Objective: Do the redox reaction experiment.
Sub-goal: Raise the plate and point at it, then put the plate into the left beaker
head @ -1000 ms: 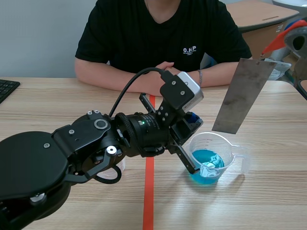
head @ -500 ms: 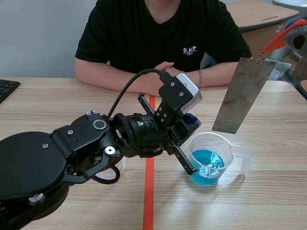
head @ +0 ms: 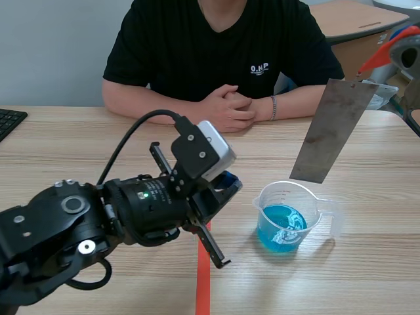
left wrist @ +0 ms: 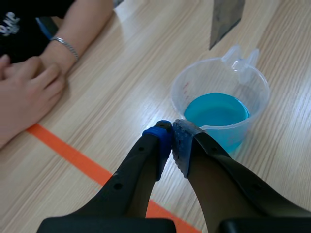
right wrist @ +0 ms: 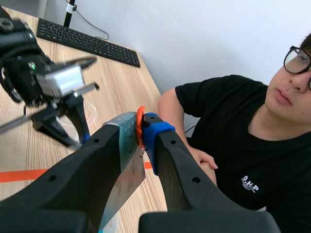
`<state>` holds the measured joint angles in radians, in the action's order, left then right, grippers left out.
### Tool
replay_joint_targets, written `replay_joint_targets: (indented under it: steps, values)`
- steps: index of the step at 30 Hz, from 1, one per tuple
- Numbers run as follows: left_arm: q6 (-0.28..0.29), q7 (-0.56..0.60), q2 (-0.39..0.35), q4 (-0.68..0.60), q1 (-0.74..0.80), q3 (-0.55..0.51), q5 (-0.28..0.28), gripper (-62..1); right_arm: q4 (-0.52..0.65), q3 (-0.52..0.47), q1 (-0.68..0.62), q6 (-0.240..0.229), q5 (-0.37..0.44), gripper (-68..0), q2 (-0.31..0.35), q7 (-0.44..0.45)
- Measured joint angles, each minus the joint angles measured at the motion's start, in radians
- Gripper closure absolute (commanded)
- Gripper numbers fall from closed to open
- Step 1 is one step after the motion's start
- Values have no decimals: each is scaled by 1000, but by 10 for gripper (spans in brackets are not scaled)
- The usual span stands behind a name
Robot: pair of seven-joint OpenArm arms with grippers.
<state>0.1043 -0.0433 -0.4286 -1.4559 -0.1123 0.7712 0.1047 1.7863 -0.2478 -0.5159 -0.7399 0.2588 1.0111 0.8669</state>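
Note:
A clear plastic beaker (head: 290,218) holding blue liquid (left wrist: 216,112) stands on the wooden table right of the orange tape line. A grey metal strip (head: 331,131) hangs tilted above and just behind it, its lower end over the beaker's far rim. My right gripper (head: 401,51) is shut on the strip's top end, where an orange piece shows between the fingers (right wrist: 160,136). The strip (right wrist: 124,170) runs down from that grip. My left gripper (left wrist: 172,141) is shut on nothing, low over the table and a short way left of the beaker (left wrist: 221,104).
A person sits across the table with clasped hands (head: 228,108) resting on it, one wrist with a bracelet (left wrist: 65,46). A black keyboard (head: 9,122) lies at the far left edge. The orange tape line (head: 203,289) runs under my left arm.
My left gripper has drawn back from the beaker's rim, toward the left and nearer the robot. The strip and right gripper have kept still. The person's hands have kept still.

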Motion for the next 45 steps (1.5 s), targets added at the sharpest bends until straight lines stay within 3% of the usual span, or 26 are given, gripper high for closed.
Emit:
replay_joint_targets:
  steps: [5,11,15,20,26,34,40,45]
  values:
    - [-17,5,-118,-138,147,-128,-24,-41,0,0,0,0,0,-15,0,0]
    - [-72,37,-244,-264,428,-326,-49,-41,0,0,0,0,0,-15,0,0]
    - [-116,47,-284,-307,633,-486,-49,-41,0,0,0,0,0,-15,0,-4]
    - [-148,58,-284,-317,864,-640,-48,-41,0,0,0,0,0,-15,0,-16]
    - [-146,64,-210,-317,1073,-761,-48,-41,0,0,2,0,0,-15,0,-24]
    - [-146,68,-41,-317,1204,-880,-48,-41,0,0,3,0,0,-16,0,-27]
    - [-145,62,89,-317,1263,-892,-48,-41,0,0,43,0,4,-16,0,-31]
    - [-140,55,152,-317,1293,-892,-48,-41,0,0,69,0,19,-16,0,-31]
